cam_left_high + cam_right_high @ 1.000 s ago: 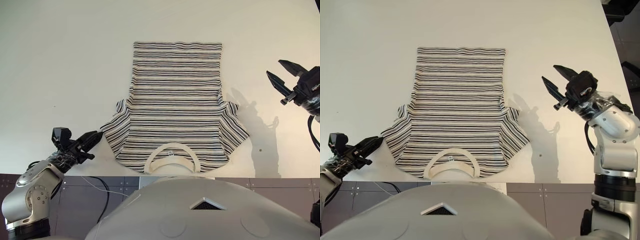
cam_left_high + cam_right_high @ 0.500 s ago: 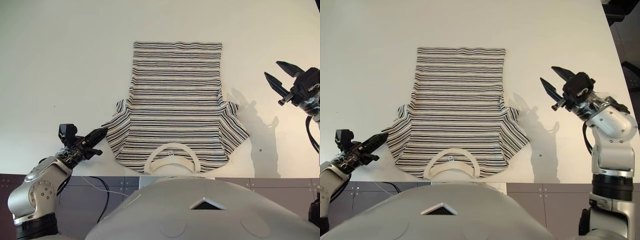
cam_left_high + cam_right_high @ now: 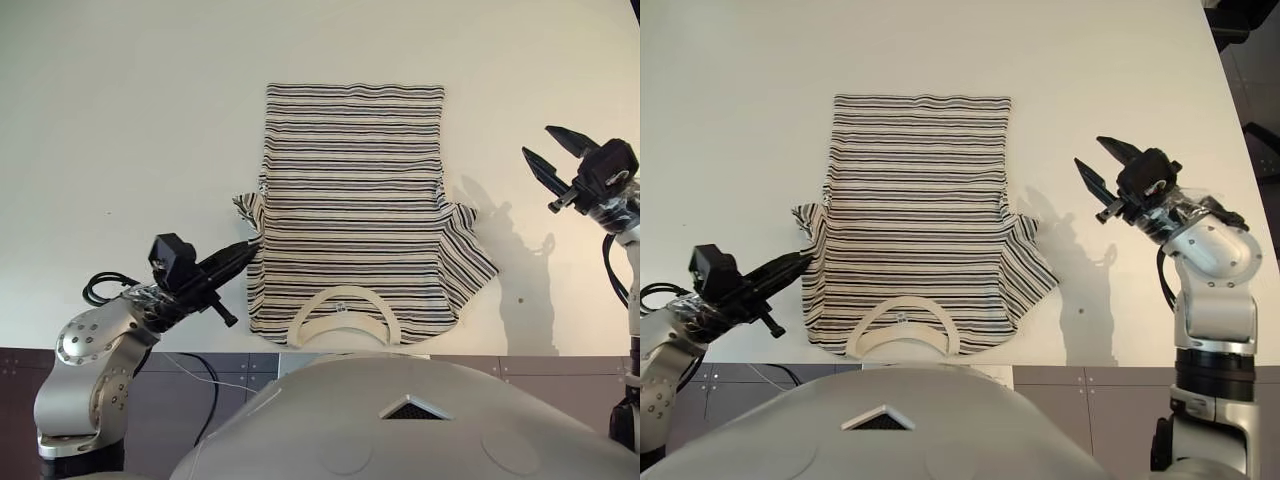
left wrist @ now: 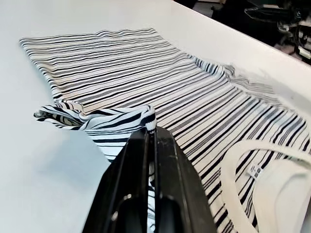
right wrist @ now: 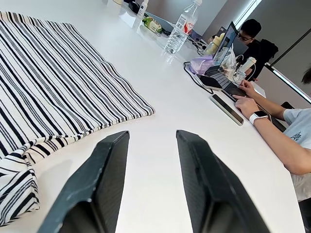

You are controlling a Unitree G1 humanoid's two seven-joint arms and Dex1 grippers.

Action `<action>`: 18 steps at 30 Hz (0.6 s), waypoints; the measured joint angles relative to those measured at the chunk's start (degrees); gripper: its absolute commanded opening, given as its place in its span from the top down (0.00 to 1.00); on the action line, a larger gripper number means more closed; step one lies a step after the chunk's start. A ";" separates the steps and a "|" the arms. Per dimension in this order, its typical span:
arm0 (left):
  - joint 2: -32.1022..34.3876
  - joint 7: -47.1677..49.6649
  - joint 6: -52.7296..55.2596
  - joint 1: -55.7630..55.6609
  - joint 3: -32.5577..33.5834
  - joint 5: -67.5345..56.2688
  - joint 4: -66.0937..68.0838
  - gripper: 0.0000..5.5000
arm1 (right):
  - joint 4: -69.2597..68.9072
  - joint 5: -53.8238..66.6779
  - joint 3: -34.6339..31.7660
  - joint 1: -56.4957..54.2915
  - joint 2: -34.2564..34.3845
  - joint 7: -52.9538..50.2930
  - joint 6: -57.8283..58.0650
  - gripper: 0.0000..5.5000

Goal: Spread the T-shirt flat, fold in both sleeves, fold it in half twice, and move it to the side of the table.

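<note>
A black-and-white striped T-shirt (image 3: 350,190) lies flat on the white table (image 3: 120,120), its cream collar (image 3: 340,312) at the near edge. My left gripper (image 3: 250,250) is shut on the edge of the left sleeve (image 4: 97,119), which is pulled in at the shirt's left side and bunched in a fold. The right sleeve (image 3: 470,255) still spreads outward. Off to the shirt's right, my right gripper (image 3: 540,142) hangs above bare table, open, with nothing between its fingers (image 5: 107,184).
The table's front edge runs just below the collar. At the far end of the table stand a water bottle (image 5: 176,36), a laptop and a phone (image 5: 226,109), where a person's hand (image 5: 248,104) rests. Bare tabletop lies left and right of the shirt.
My left gripper has moved right and closed on the left sleeve's edge. The right gripper drifted slightly left and stays open.
</note>
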 measured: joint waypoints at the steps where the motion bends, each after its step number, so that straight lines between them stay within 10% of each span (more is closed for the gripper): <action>1: 0.43 0.02 -0.89 -0.48 -1.07 1.86 0.10 0.98 | 0.04 -0.02 0.21 -0.05 0.13 0.00 0.00 0.67; 18: 8.15 -0.95 -22.05 -8.72 -17.80 26.87 6.53 0.89 | 1.44 -1.13 1.94 -1.57 0.68 -0.24 -0.11 0.67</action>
